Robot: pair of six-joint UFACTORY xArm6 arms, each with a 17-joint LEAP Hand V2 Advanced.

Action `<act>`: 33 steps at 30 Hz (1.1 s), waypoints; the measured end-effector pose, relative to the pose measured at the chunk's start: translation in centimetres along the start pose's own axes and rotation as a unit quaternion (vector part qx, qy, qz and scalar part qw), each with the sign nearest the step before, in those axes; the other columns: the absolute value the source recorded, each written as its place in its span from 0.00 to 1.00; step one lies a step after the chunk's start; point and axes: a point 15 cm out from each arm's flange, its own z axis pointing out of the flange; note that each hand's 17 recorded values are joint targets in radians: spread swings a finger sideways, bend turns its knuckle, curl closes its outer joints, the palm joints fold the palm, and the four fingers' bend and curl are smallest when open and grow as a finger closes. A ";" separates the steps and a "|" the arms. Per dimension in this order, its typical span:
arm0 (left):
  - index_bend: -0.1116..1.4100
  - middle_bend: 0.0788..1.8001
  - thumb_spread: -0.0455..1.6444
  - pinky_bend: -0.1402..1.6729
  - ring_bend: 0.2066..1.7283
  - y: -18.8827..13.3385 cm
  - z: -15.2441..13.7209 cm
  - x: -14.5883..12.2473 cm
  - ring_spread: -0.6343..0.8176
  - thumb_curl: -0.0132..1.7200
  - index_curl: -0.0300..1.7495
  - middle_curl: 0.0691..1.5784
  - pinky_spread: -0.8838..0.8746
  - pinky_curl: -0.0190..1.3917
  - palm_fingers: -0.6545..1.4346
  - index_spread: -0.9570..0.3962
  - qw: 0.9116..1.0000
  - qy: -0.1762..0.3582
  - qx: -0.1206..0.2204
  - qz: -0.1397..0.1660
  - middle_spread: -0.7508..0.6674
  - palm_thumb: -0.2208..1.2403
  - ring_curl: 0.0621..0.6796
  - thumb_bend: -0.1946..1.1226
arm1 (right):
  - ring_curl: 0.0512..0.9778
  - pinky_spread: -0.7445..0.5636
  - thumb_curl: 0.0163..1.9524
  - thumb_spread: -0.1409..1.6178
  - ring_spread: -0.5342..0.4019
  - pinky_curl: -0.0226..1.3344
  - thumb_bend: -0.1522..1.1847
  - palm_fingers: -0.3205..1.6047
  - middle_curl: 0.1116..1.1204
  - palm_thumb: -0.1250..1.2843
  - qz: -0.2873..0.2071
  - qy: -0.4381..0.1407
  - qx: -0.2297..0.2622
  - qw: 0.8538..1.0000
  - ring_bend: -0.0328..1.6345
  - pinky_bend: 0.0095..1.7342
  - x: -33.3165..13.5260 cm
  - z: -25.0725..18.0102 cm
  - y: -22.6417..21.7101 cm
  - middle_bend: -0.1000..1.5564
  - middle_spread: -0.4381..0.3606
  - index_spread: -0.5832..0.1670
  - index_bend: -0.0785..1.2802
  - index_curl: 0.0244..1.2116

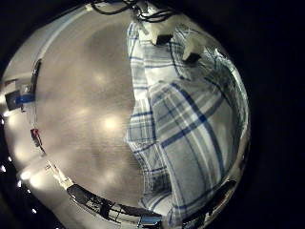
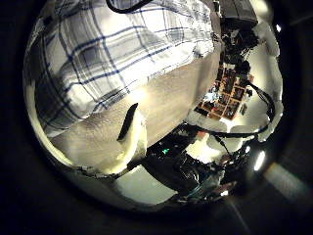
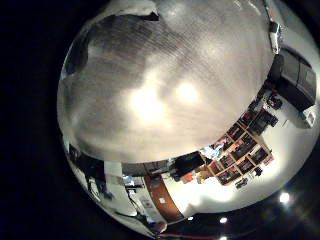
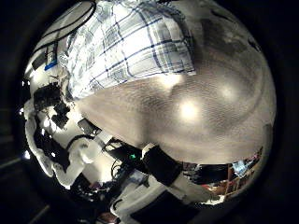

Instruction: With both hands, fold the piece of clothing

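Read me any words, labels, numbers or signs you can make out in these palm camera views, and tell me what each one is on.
None can be read.
Plaid shirt: only a blue and white check pattern, no tag or print visible.
Table: bare surface, no markings.
Shelves in the room behind: items there are too small and blurred to read.

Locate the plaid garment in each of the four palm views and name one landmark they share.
Left little finger side palm view: plaid garment lies on the table, close to the palm.
Left thumb side palm view: garment on the table, bare tabletop beside it.
Right little finger side palm view: not in it; only the table shows.
Right thumb side palm view: garment on the table.
Shared landmark: the tabletop.
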 end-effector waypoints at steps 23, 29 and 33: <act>0.19 0.06 0.72 0.22 0.27 -0.2 -1.0 -0.8 0.68 0.19 0.25 0.17 0.74 0.28 0.38 0.70 1.000 -0.002 0.006 -0.004 0.68 0.40 0.28 0.13 | 0.47 0.24 0.22 0.65 0.27 0.33 0.10 0.87 0.50 0.67 -0.035 0.052 0.010 0.998 0.64 0.58 -2.7 0.8 -3.4 0.51 0.20 0.18 0.42 0.39; 0.19 0.06 0.72 0.22 0.26 0.0 -1.1 -0.6 0.68 0.19 0.25 0.17 0.75 0.27 0.38 0.70 1.000 -0.002 0.008 -0.002 0.68 0.40 0.27 0.13 | 0.56 0.31 0.23 0.70 0.30 0.41 0.13 0.82 0.63 0.74 -0.029 0.044 0.014 0.999 0.73 0.69 -1.5 0.6 -2.7 0.67 0.25 0.22 0.67 0.56; 0.19 0.06 0.73 0.22 0.26 0.0 -1.4 -0.5 0.68 0.19 0.25 0.17 0.75 0.27 0.38 0.70 1.000 -0.001 0.012 0.001 0.68 0.40 0.27 0.13 | 0.62 0.35 0.25 0.74 0.31 0.46 0.15 0.77 0.69 0.80 -0.005 0.031 0.012 0.999 0.78 0.74 0.8 0.7 -1.0 0.74 0.27 0.27 0.77 0.63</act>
